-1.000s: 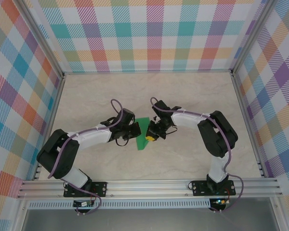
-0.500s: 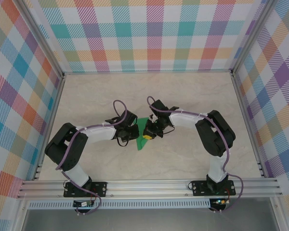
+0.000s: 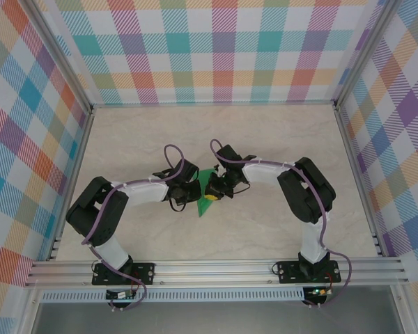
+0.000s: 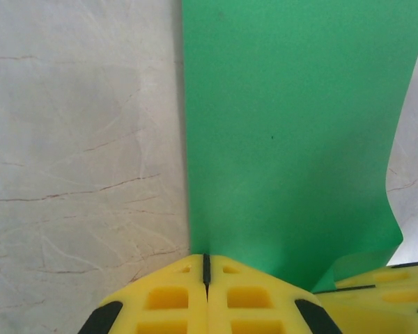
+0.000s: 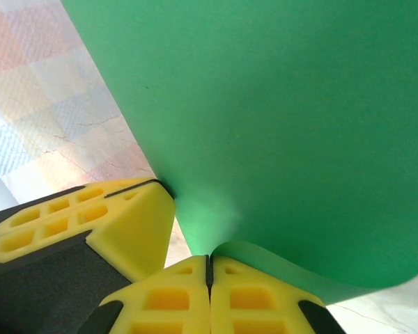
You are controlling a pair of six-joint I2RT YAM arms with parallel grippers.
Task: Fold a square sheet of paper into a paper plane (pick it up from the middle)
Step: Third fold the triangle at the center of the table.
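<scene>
Where: thin bright green paper sheet (image 3: 203,207) mid desk (image 3: 279,139) | left fingers (image 4: 195,268) clenched on its 9 o'clock edge | right fingers (image 5: 198,268) clenched at 3 o'clock | Feel: light, floppy, tears easily; pinch edges softly

Green paper (image 3: 203,207) on marbled table (image 3: 285,146)

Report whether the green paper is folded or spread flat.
Folded: the green paper curls back on itself at the right end effector.
</scene>
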